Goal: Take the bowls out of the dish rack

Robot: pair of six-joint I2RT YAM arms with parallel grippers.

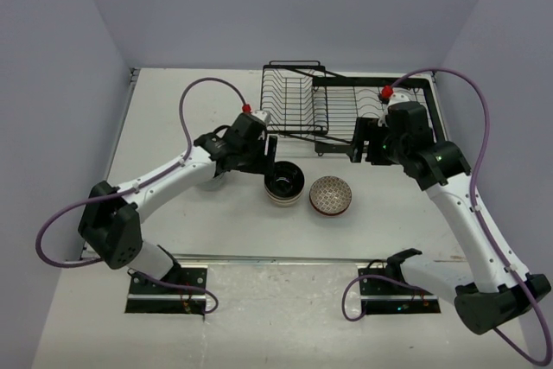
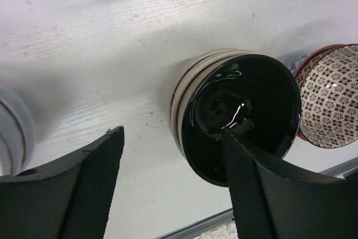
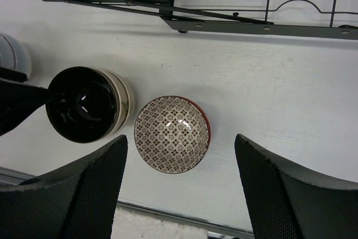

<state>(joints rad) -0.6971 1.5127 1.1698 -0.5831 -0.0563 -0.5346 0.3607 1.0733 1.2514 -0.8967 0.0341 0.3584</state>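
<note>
A stack of cream bowls topped by the black-inside bowl (image 1: 284,183) stands on the table in front of the dish rack (image 1: 346,110). The reddish-brown patterned bowl (image 1: 332,195) stands just right of it. My left gripper (image 1: 270,164) is open at the stack's left side. In the left wrist view, the left gripper (image 2: 172,132) has one fingertip (image 2: 246,155) over the black bowl (image 2: 246,110). My right gripper (image 1: 367,155) is open and empty, in front of the rack. In the right wrist view, the right gripper (image 3: 180,138) hangs above the patterned bowl (image 3: 172,134).
A white bowl (image 1: 207,181) sits partly hidden under my left forearm; it also shows in the left wrist view (image 2: 11,127). No bowl shows in the rack's wire slots (image 3: 224,4). A metal strip (image 1: 285,258) marks the table's near edge.
</note>
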